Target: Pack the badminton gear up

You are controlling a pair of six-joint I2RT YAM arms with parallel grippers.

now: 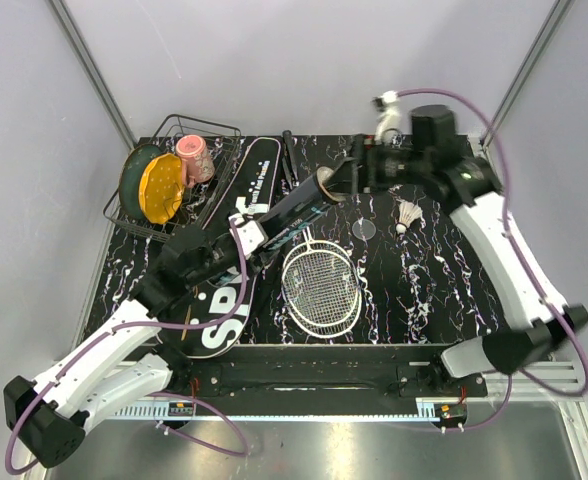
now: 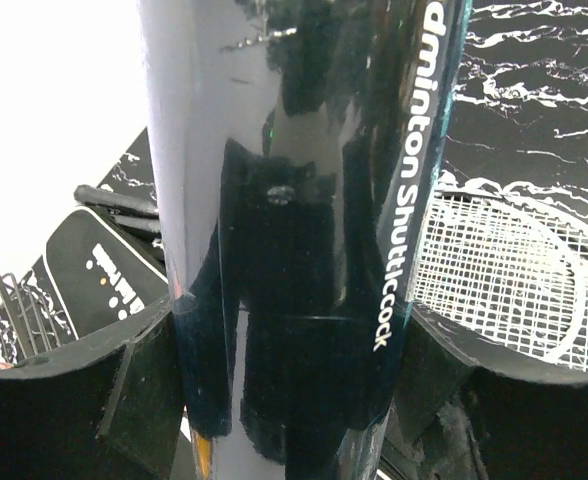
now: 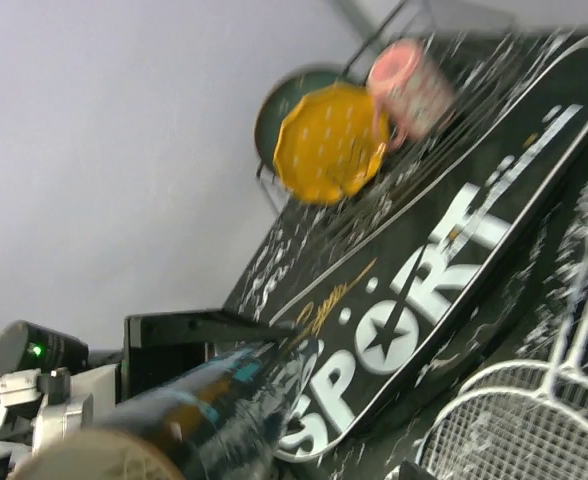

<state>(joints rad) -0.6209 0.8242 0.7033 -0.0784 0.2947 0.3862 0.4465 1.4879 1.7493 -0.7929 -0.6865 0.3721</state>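
My left gripper (image 1: 261, 236) (image 2: 294, 345) is shut on the long black tube (image 1: 296, 208) (image 2: 294, 150), lettered "Badminton Shuttlecock", and holds it tilted above the bag. The tube's open mouth (image 1: 324, 183) points up and right. My right gripper (image 1: 347, 180) (image 3: 344, 400) hovers just beyond that mouth, jaws open and empty; the tube (image 3: 204, 420) shows beside its upper finger. A white shuttlecock (image 1: 408, 214) lies on the table to the right. The racket (image 1: 321, 285) (image 2: 514, 270) (image 3: 534, 410) lies flat mid-table. The black "SPORT" bag (image 1: 229, 290) (image 2: 94, 270) (image 3: 444, 270) lies to its left.
A wire basket (image 1: 124, 222) at the back left holds yellow and green plates (image 1: 160, 187) (image 3: 329, 145) and a pink cup (image 1: 194, 158) (image 3: 409, 85). A small clear round disc (image 1: 364, 229) lies near the shuttlecock. Pale walls enclose the black marbled table (image 1: 424, 290).
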